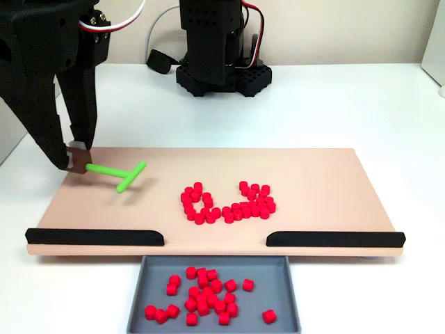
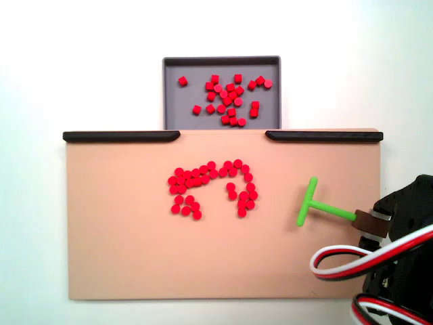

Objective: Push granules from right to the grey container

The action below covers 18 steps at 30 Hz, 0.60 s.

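Roughly half the granules (image 1: 229, 205) lie clustered mid tan board (image 2: 122, 257); the rest sit in the grey container (image 1: 142, 292). The tool (image 1: 76, 161) pinches a green T-shaped pusher (image 1: 122, 174), well apart from the cluster

The arm (image 1: 49, 76) is all matte black plastic, chunky and angular, with a printed look to the shells. The base (image 1: 221, 73) is black too, with a grid of small holes round its foot. A red, white and black cable (image 2: 369, 261) loops along the arm (same trio up by the base). The gripper (image 1: 75, 158) has long tapered black fingers, and the pusher's handle between them looks brownish.
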Available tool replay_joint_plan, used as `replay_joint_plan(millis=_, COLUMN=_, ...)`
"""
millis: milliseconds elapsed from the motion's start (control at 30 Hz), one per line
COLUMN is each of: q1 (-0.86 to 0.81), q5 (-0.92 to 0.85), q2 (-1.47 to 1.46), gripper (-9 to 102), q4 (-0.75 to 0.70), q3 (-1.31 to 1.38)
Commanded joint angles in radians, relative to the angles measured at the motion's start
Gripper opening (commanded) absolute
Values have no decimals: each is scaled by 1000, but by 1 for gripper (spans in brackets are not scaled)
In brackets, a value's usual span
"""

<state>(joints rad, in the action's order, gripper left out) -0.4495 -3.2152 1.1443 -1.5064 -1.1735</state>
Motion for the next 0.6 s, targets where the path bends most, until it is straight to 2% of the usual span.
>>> replay_joint_plan(millis=0, q1=8, q5=-480, q2=5, gripper=0, q4=0, q3=44)
replay_joint_plan(millis=567, q1=54, q5=-459, q2=-81, gripper=0, q4=21, q3=95)
